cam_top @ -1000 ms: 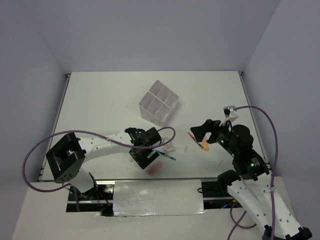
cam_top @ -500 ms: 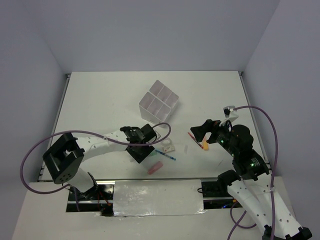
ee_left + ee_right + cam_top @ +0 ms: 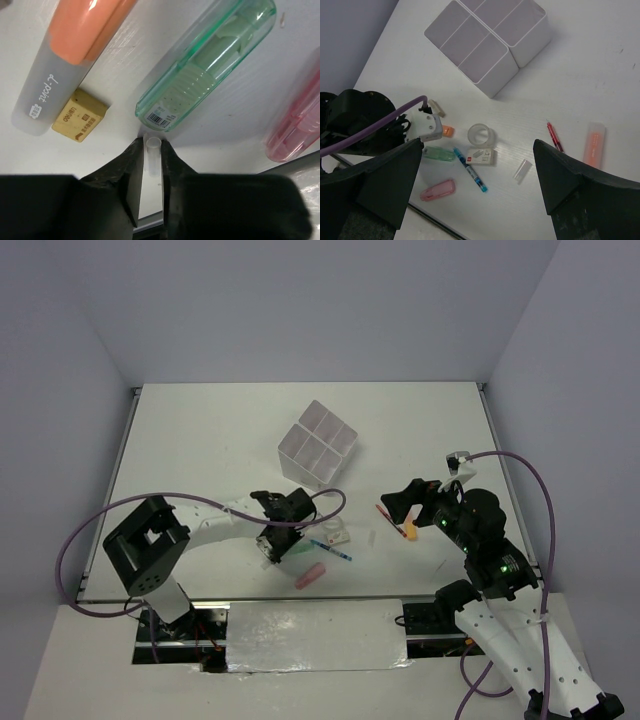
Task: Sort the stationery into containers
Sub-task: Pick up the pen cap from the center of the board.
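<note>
Pinches a small clear tube (image 3: 152,149) in the left gripper (image 3: 152,145) close to the table's near edge, just short of a green marker (image 3: 207,65), orange marker (image 3: 70,50) and tan eraser (image 3: 79,121) alongside. Keeps the right gripper (image 3: 479,150) spread wide, empty, above a red pen (image 3: 554,136). Farther back, mid-table: the six-compartment box (image 3: 305,472).

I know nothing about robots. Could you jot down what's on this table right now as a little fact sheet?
Container: white six-compartment box, looks empty
Left fingers: closed on a thin clear tube
Lying just beyond them: green marker, orange marker, tan eraser, pink marker
Right fingers: wide open, holding nothing
Also loose: tape roll, blue pen, red pen
</note>
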Robot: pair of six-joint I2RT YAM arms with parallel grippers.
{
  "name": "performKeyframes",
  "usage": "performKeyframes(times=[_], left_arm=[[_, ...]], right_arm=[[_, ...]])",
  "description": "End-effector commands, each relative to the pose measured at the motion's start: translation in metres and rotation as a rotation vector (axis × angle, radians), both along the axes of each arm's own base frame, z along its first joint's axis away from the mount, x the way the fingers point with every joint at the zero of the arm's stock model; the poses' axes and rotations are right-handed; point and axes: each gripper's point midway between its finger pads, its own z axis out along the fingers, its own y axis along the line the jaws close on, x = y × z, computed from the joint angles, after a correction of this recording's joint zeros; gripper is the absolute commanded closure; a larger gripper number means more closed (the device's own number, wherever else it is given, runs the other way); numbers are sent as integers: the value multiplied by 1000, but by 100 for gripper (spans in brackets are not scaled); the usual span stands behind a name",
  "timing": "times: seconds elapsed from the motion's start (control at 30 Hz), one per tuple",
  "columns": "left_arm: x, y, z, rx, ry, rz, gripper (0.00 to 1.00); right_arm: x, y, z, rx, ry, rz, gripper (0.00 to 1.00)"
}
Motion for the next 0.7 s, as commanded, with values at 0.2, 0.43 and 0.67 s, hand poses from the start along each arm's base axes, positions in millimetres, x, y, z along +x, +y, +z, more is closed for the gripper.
performKeyframes(times=[0.2, 0.43, 0.67], left_arm=[[-8, -11, -6, -54, 54, 20, 91], [6, -18, 40, -161, -83, 48, 100], [12, -32, 170, -536, -350, 44, 100]], right_arm=[[1, 3, 20, 7, -51, 16, 0], [1, 4, 19, 9, -51, 18, 0], [0, 7, 32, 46, -82, 29, 0]])
